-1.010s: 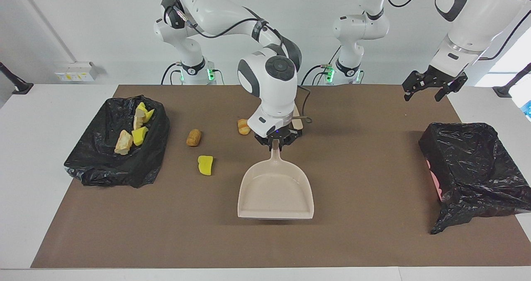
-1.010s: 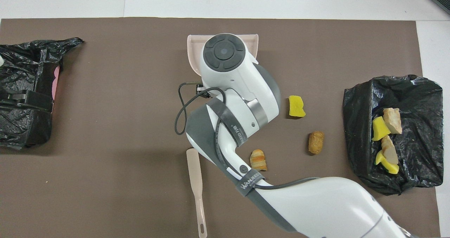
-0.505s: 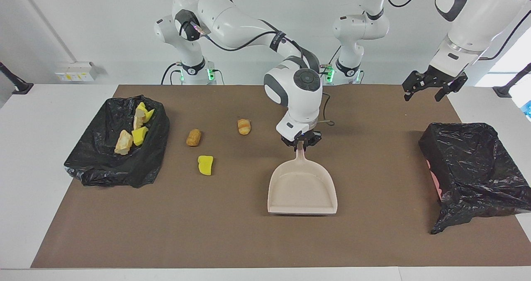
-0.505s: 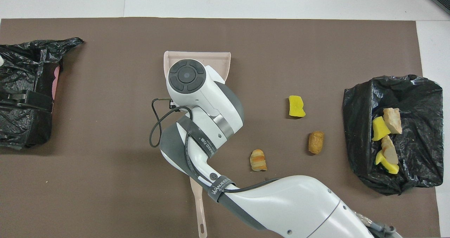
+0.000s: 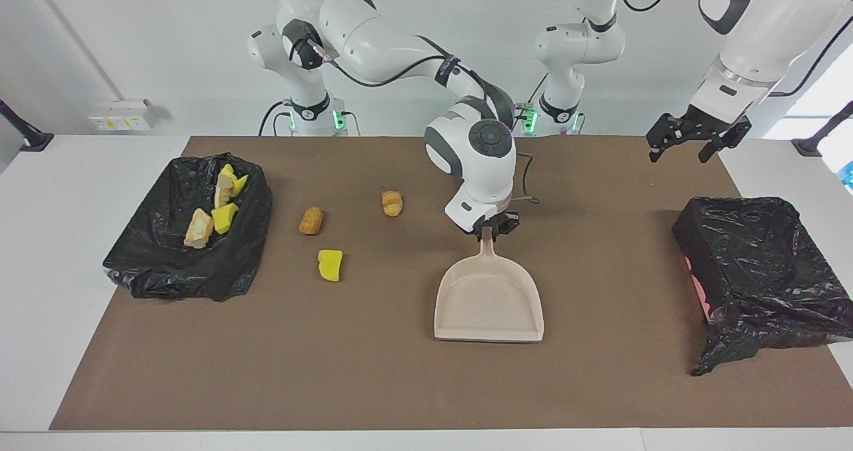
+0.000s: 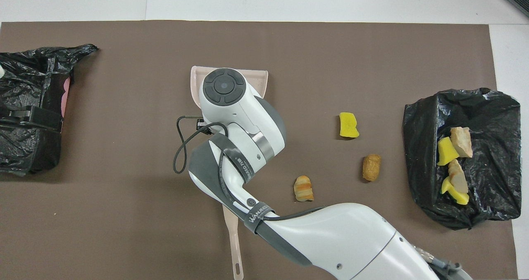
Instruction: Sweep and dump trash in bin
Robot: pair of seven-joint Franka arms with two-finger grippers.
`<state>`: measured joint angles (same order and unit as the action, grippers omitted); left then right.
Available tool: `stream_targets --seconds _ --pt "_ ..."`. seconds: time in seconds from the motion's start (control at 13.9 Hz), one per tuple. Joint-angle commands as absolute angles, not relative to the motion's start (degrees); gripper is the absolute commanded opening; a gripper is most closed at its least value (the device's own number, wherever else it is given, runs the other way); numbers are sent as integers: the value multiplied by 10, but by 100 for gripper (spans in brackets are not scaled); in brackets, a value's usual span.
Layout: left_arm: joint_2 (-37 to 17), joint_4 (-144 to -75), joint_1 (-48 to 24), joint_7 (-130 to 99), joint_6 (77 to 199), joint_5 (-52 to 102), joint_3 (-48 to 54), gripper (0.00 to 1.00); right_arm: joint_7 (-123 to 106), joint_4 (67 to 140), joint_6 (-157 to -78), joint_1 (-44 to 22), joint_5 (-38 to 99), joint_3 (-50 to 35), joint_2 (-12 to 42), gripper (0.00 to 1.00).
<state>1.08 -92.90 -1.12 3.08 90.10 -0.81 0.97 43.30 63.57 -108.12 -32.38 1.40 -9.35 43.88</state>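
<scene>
Near the lower edge of the overhead frame, just left of centre, a beige spatula [image 6: 234, 247] lies on the brown mat [image 6: 124, 214] of the desk, its upper end under the right arm. Right of it on the mat lie three loose scraps: a striped bread lump [image 6: 303, 188], a brown lump [image 6: 371, 167] and a yellow foam chunk [image 6: 348, 125]. At the right edge the black bag bin [image 6: 492, 118] holds the other scraps [image 6: 454, 164]. In the facing frame's centre the right claw [image 5: 488, 230] is pinching the handle of the beige dustpan [image 5: 488, 301], whose pan is held just above the mat. At that frame's right a second black bag bin [image 5: 760, 271] stands; above it, upper right, the left claw [image 5: 696, 138] waits in the air, fingers spread
</scene>
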Motion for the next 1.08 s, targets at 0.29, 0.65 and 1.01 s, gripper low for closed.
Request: stream_targets --seconds 0.29,0.65,1.01 --pt "12 -925 -8 32 899 -19 11 100 402 635 -1074 -318 25 -103 438 19" --pt "12 -925 -8 32 899 -19 11 100 402 635 -1075 -315 21 -103 438 35" --pt "12 -925 -8 32 899 -19 11 100 402 635 -1076 -314 23 -103 428 43"
